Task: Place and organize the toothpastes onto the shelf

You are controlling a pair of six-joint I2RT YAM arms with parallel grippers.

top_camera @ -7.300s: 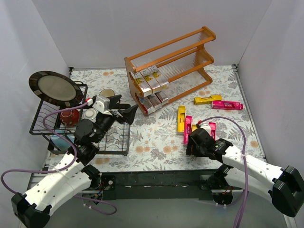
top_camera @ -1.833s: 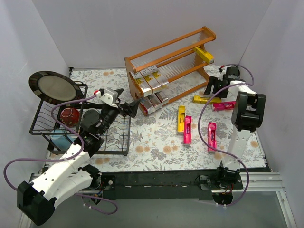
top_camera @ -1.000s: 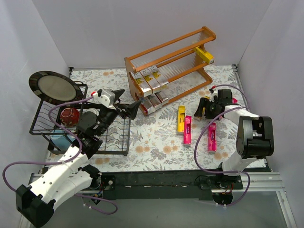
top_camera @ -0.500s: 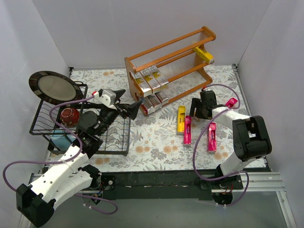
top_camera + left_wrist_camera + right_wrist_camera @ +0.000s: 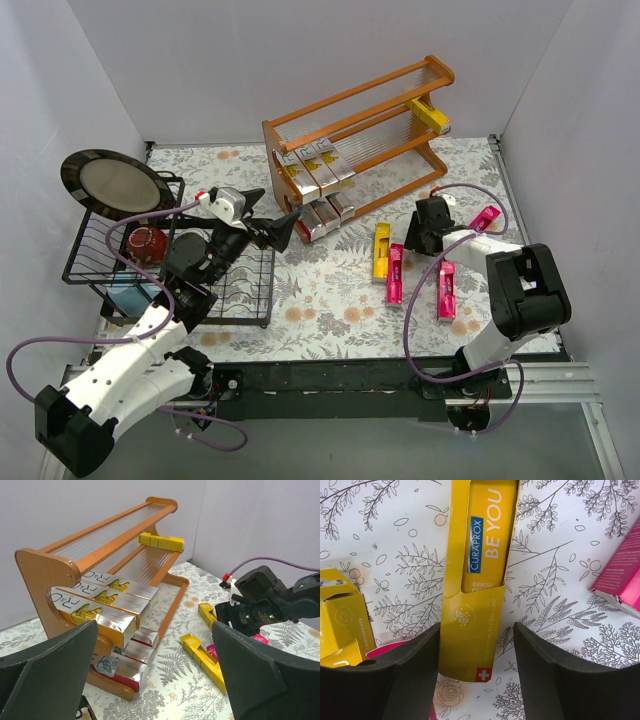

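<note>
Left gripper (image 5: 270, 212): jaws spread wide and holding nothing. It hangs above the right end of the black wire dish rack (image 5: 90, 262) and faces the shelf, apparently parked clear of the working side.
Shelf: the orange-brown wooden three-tier stepped shelf (image 5: 272, 135) stands at the back of the floral-patterned surface (image 5: 330, 315), turned at an angle.
Silver cartons: glossy silver-and-white printed toothpaste cartons (image 5: 318, 165) lie touching side by side at the left end of the middle tier. More silver cartons (image 5: 322, 215) lie on the bottom tier below them. Packing them tight probably keeps one kind together and leaves the rest of the tiers free.
Shelved yellow carton: a single yellow-gold carton (image 5: 432, 115) sits at the right end of what looks like the middle tier, well apart from the silver ones. It is likely the start of a yellow group.
Loose cartons: a yellow-gold carton (image 5: 381, 250) and a magenta carton (image 5: 395, 272) lie just beside each other on the surface. Further right are a second magenta carton (image 5: 445, 288) and a third magenta carton (image 5: 487, 217).
Right gripper (image 5: 476, 627): low over the surface and partly open, astride the narrow width of a yellow-gold "BE YOU" carton (image 5: 477, 570) near its end. A sliver of surface shows beside one finger, so the carton is not yet clamped.
Step in hand: judged to be picking this carton up for the shelf.
</note>
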